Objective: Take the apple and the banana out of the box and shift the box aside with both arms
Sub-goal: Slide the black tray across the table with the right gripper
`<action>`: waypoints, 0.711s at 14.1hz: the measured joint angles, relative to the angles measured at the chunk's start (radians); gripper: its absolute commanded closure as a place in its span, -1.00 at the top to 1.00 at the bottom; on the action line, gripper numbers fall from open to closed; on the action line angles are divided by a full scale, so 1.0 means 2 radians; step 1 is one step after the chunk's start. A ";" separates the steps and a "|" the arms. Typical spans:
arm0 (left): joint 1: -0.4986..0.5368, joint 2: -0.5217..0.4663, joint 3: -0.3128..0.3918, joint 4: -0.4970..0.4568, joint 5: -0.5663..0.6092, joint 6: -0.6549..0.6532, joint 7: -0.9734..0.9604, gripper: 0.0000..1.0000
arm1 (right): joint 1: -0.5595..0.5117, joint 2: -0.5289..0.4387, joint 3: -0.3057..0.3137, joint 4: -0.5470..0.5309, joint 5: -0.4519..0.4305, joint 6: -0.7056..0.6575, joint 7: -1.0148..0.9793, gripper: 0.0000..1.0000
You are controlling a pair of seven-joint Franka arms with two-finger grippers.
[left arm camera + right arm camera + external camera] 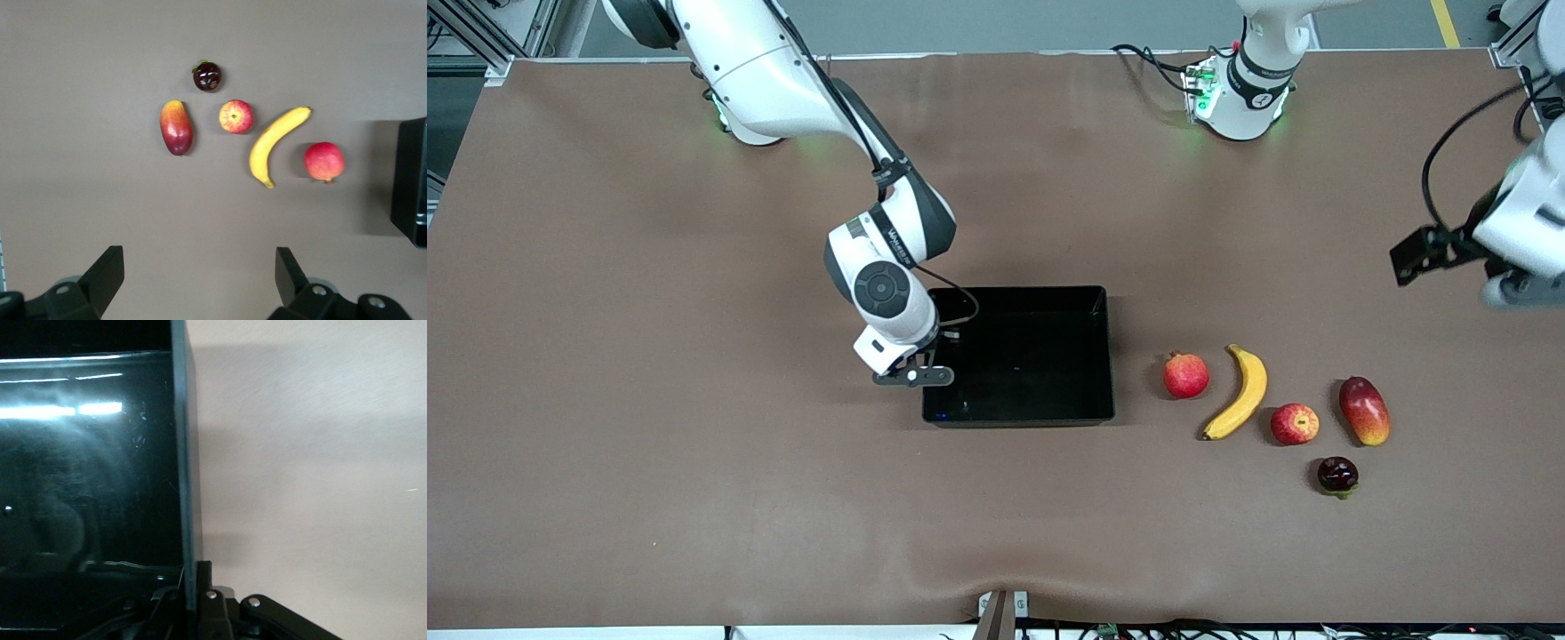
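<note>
1. Shallow rectangular glossy black plastic box: mid-table, empty, flat on the brown cloth. Judged light and stiff, but slick-walled; thin low rim suits a pinch from above, one wall per arm, to stop it swinging.
2. Right gripper: at the box wall toward the right arm's end of the table, fingers closed onto that thin wall, one inside, one outside.
3. Left gripper: raised over bare table at the left arm's end, fingers wide apart, holding nothing; moving. Opposing wall not yet taken.
4. Long curved yellow banana: out of the box, on the cloth between a red crowned pomegranate and the apple.
5. Small round red-and-yellow apple: also out, just beside the banana, nearer the front camera than it.
</note>
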 measured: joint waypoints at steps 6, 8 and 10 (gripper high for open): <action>0.000 -0.030 0.003 -0.009 -0.024 -0.016 0.000 1.00 | -0.141 -0.090 -0.010 -0.019 -0.001 -0.067 -0.101 -1.00; -0.022 -0.050 0.026 -0.028 -0.028 -0.018 0.001 1.00 | -0.206 -0.108 -0.011 -0.036 -0.002 -0.074 -0.174 -1.00; -0.073 -0.071 0.082 -0.049 -0.035 -0.019 0.013 1.00 | -0.271 -0.109 -0.012 -0.048 -0.006 -0.067 -0.243 -1.00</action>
